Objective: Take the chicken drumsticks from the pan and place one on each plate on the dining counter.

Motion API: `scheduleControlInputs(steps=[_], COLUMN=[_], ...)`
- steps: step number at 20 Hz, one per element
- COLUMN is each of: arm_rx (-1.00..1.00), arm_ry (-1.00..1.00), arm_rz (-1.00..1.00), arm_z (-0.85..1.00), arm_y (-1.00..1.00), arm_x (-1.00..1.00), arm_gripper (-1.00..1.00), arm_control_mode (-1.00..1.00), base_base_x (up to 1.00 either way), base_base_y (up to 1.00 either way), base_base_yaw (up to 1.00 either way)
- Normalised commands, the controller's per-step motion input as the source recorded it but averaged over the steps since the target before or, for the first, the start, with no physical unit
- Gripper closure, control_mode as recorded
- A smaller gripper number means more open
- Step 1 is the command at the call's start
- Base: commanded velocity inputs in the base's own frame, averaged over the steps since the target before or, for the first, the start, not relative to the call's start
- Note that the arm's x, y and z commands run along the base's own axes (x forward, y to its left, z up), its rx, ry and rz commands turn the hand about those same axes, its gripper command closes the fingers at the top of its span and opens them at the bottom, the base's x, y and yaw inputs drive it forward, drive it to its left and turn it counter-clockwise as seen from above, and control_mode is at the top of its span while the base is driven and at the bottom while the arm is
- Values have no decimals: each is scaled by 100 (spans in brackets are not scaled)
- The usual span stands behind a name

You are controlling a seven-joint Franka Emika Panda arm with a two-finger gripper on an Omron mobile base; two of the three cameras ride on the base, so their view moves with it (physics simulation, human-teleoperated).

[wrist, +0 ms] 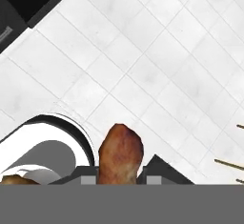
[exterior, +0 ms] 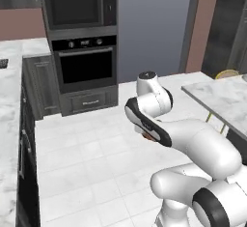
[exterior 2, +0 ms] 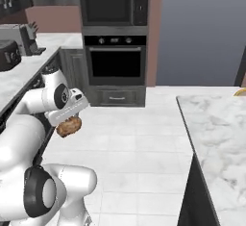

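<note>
We see the gripper clamped on a chicken drumstick, which sticks out from between the two fingers and stands up past their tips in the hand view. From the right base view the drumstick hangs just under the hand, in the air above the white tiled floor. The dining counter lies well apart to the right, and the wall oven stands behind.
</note>
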Motion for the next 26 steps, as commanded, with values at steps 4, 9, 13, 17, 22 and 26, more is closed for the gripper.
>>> scheduleControlInputs(steps=[4,9,13,17,22,26], arm_rx=[0,0,0,0,0,0], arm_ry=[0,0,0,0,0,0], arm_rz=[0,0,0,0,0,0], arm_z=[0,0,0,0,0,0], arm_y=[0,0,0,0,0,0], arm_x=[0,0,0,0,0,0], arm_gripper=[100,100,100,100,100,100], arm_control_mode=[100,100,100,100,100,100], base_base_x=[100,100,97,87,79,72], base_base_y=[20,22,23,25,26,27], base_base_yaw=[-25,-33,-39,-48,-57,-63])
